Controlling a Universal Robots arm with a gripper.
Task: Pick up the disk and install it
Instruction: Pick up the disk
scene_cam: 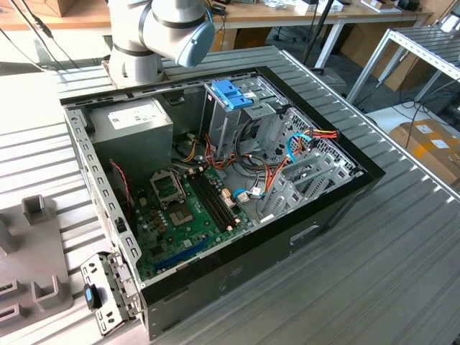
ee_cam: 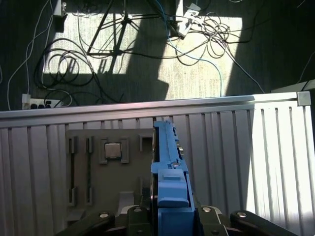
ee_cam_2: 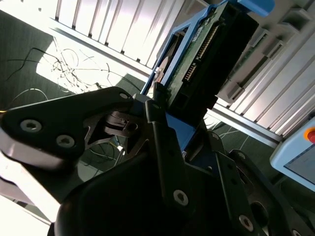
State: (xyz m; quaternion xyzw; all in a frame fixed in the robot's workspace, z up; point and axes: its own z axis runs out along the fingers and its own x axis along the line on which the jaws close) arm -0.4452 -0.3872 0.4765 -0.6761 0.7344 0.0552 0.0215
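Observation:
My gripper (ee_cam_2: 184, 132) is shut on the disk (ee_cam_2: 206, 54), a flat drive with blue plastic side rails; its circuit-board side and connector row face the second wrist view. In the first wrist view the disk (ee_cam: 165, 162) is edge-on, its blue rail rising from between the gripper's (ee_cam: 170, 214) dark fingers. It is held in the air over the ribbed metal table (ee_cam: 246, 147), near the table's edge. The open computer case (scene_cam: 345, 194) lies on its side in the exterior view, with the arm's elbow (scene_cam: 176, 29) behind it.
Inside the case are a grey power supply (scene_cam: 136, 122), the motherboard (scene_cam: 187, 208), a metal drive cage topped by a blue bracket (scene_cam: 231, 93), and loose coloured cables (scene_cam: 273, 172). A grey parts tray (ee_cam: 106, 167) lies below the disk. Cables (ee_cam: 74, 64) cover the floor.

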